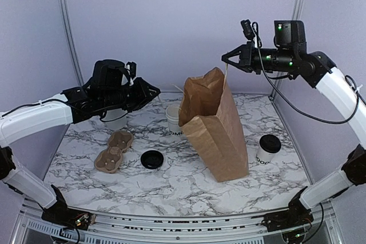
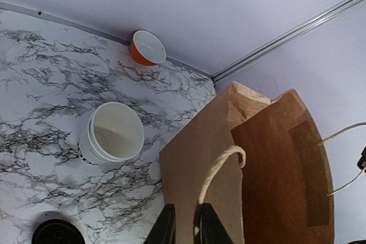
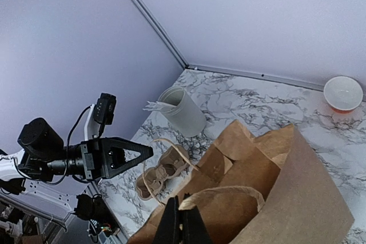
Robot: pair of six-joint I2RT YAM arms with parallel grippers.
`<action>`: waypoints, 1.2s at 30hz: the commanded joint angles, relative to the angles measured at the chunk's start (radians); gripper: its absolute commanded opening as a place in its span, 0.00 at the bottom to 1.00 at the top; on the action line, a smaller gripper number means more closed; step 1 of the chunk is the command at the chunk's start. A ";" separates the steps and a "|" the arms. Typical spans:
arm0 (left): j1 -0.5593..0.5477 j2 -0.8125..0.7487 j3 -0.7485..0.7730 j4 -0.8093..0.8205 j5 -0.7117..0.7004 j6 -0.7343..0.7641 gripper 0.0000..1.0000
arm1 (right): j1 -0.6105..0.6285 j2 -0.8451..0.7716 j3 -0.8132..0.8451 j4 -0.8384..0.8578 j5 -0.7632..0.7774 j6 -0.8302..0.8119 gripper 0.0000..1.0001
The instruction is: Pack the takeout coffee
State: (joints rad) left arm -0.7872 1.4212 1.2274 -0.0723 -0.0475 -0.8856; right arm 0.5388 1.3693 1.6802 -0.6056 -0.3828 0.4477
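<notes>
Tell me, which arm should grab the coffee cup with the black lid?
Probably right. The takeout coffee stands on the right arm's side of the paper bag, which blocks the left gripper. But the right gripper is pinching the bag's handle, so it must let go first.

Pale lilac walls enclose a white bench veined with grey marbling. Slim metal posts stand at the corners. The light is soft and even.

light: bright, even, soft | shadows: faint | focus: sharp | glare: none | wrist views: wide-angle bend
</notes>
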 commanded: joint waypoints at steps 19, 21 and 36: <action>0.018 -0.220 -0.013 -0.177 -0.110 0.171 0.55 | 0.110 0.119 0.020 0.130 -0.023 0.033 0.00; 0.032 -0.255 -0.046 -0.237 -0.147 0.139 0.59 | 0.110 0.121 0.020 0.130 -0.021 0.031 0.00; 0.061 -0.401 -0.412 -0.368 -0.332 -0.447 0.62 | 0.115 0.136 -0.017 0.184 -0.048 0.012 0.00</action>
State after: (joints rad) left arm -0.7307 1.0306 0.8604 -0.3859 -0.2993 -1.1122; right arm 0.6434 1.5009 1.6680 -0.4644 -0.4194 0.4736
